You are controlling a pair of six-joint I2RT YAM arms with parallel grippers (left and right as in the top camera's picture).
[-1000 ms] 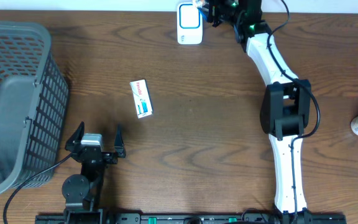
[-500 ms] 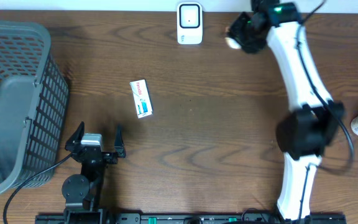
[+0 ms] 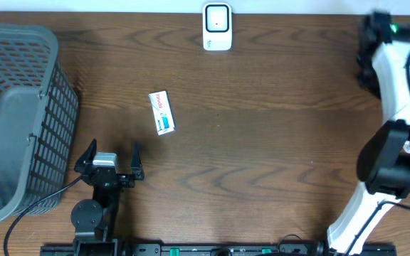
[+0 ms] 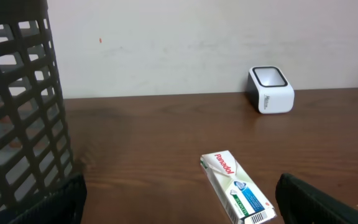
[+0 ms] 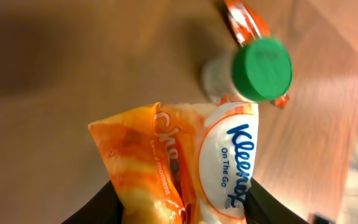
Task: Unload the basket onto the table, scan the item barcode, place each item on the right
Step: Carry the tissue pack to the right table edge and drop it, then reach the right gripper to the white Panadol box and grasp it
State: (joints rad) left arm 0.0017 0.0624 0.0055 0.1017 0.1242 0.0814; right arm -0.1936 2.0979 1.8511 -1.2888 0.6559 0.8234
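My right gripper is shut on an orange and white Kleenex tissue pack, which fills the lower half of the right wrist view. From overhead that gripper hangs at the far right back of the table, with the pack hidden under it. The white barcode scanner stands at the back centre, well to the left of it, and it also shows in the left wrist view as the scanner. My left gripper rests open near the front left, nothing between its fingers.
A white Panadol box lies left of centre, just ahead of the left gripper. A grey mesh basket fills the left side. Below the held pack stand a green-capped bottle and an orange packet.
The right arm has swung from in front of the scanner to the table's far right, carrying the tissue pack. The left arm has not moved.
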